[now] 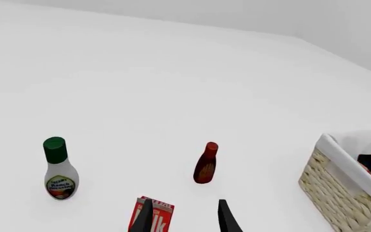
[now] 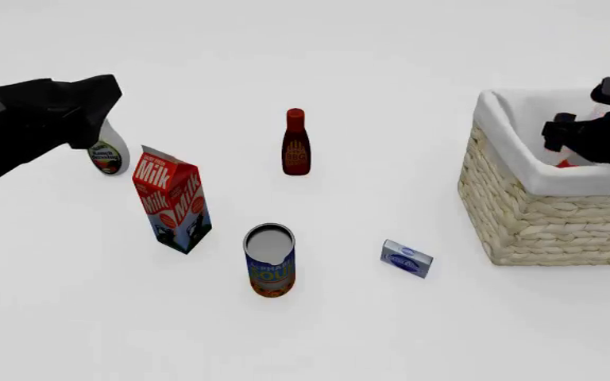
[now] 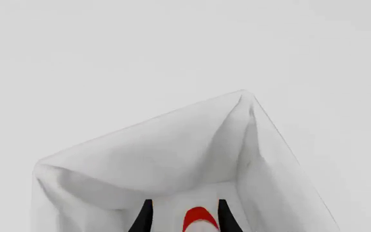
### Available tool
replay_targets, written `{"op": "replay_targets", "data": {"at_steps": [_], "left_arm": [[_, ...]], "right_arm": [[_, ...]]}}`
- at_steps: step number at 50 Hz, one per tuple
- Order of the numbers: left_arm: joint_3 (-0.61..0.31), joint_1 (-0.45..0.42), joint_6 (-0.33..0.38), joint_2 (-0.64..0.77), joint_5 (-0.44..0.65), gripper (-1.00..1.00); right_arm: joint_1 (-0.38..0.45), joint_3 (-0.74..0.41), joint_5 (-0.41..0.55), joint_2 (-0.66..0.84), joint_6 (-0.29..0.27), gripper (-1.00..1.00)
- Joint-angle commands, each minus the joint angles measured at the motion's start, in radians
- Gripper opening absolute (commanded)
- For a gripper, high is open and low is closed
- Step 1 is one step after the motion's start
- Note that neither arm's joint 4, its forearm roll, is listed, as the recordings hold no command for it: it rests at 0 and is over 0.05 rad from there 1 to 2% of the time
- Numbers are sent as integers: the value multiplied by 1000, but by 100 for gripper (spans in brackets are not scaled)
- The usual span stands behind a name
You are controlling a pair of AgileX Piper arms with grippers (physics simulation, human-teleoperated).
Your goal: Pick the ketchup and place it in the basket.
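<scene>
Right wrist view: ketchup (image 3: 200, 216) (orientation hidden) between gripper (image 3: 183, 218) fingers.

The red carton (image 2: 172, 198), just beside the left arm's reach, reads "Milk" in white on two faces. The white green-capped bottle (image 1: 60, 170) carries a label reading roughly "Ranch Dressing". Other labels are too small to read.

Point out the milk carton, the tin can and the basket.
milk carton (image 2: 171, 198), front view, red front panel.
tin can (image 2: 270, 262), front view, label on its side.
basket (image 2: 538, 222), front view, woven front wall.
</scene>
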Motion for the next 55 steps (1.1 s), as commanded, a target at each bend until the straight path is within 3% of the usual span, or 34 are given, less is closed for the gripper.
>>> {"op": "replay_targets", "data": {"at_steps": [1, 35, 39, 40, 44, 45, 47, 48, 52, 53, 55], "left_arm": [[2, -2, -2, -3, 1, 100], [-2, -9, -6, -38, 21, 100], [-3, -9, -7, -45, 24, 100], [-4, -9, -8, -47, 26, 100], [-3, -9, -9, -49, 26, 100], [-3, -10, -9, -50, 26, 100], [-2, -11, -9, -53, 25, 100], [-2, -11, -10, -54, 25, 100], [-4, -11, -11, -54, 26, 100], [-1, -12, -10, -54, 23, 100], [2, -12, -11, -52, 20, 100]], "right_arm": [[10, 8, 3, -32, 0, 100], [115, 23, 88, -343, -10, 100], [118, 42, 73, -400, -52, 100], [113, 50, 71, -405, -93, 100], [119, 69, 59, -434, -94, 100], [112, 82, 43, -452, -138, 100], [121, 101, 30, -475, -116, 100], [117, 126, 0, -505, -147, 100], [133, 168, -36, -549, -175, 100], [152, 200, -61, -570, -224, 100], [161, 212, -70, -580, -199, 100]]}}
